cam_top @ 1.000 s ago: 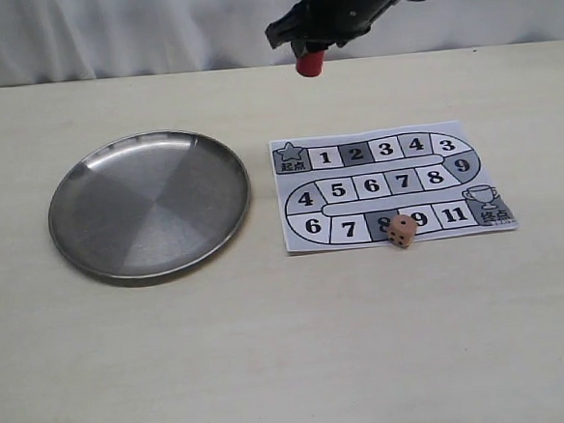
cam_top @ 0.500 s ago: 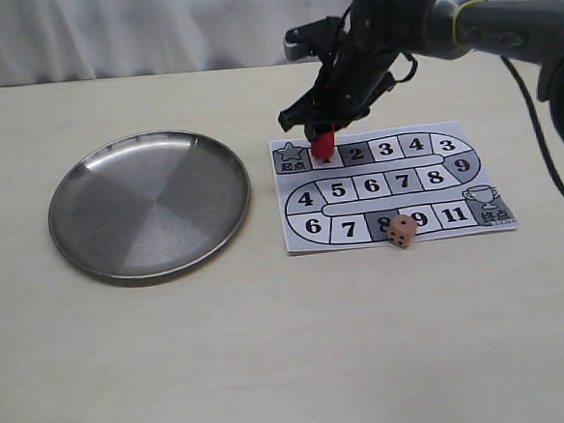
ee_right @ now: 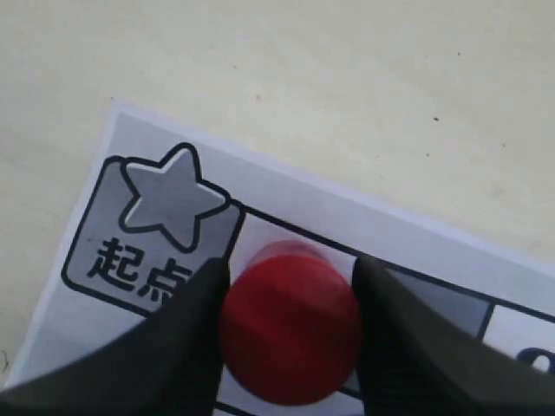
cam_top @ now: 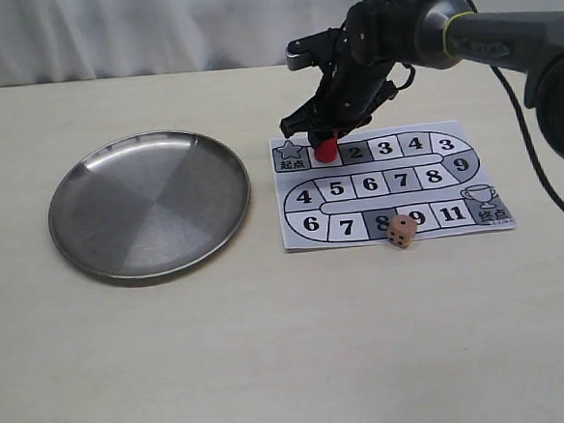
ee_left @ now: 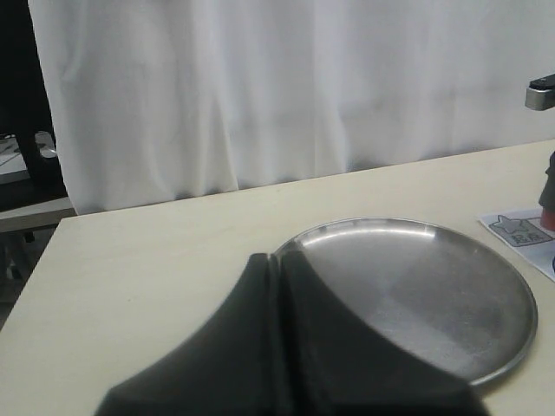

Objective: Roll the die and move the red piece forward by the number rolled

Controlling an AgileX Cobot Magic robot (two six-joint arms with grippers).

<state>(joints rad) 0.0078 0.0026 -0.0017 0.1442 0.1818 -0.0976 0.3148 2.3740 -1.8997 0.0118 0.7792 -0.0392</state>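
Starting at the left of the exterior frame, a round steel plate (cam_top: 87, 186) lies on the pale surface (cam_top: 272, 348). The left wrist view looks across it past the left gripper (ee_left: 276, 264), whose fingers are pressed together on nothing.

Right of centre lies the paper game board (cam_top: 391, 180). The red piece (cam_top: 326, 151) stands upright in its upper left corner, on the first square of the track, between the star start square and the dark 2. The right gripper (cam_top: 329, 129) reaches down over it, and in the right wrist view its fingers (ee_right: 182, 347) clasp the red top from both sides.

Further right, the die (cam_top: 400, 230) sits at the board's lower edge, overlapping squares 8 and 9 and well apart from the piece. Its top face is too small to read.

The move probably goes best with a firm grip and the piece kept vertical. It should be set down right there on the first square. Once it sits flat inside one square, the fingers should spread fully before the gripper rises straight up, or the piece may topple.
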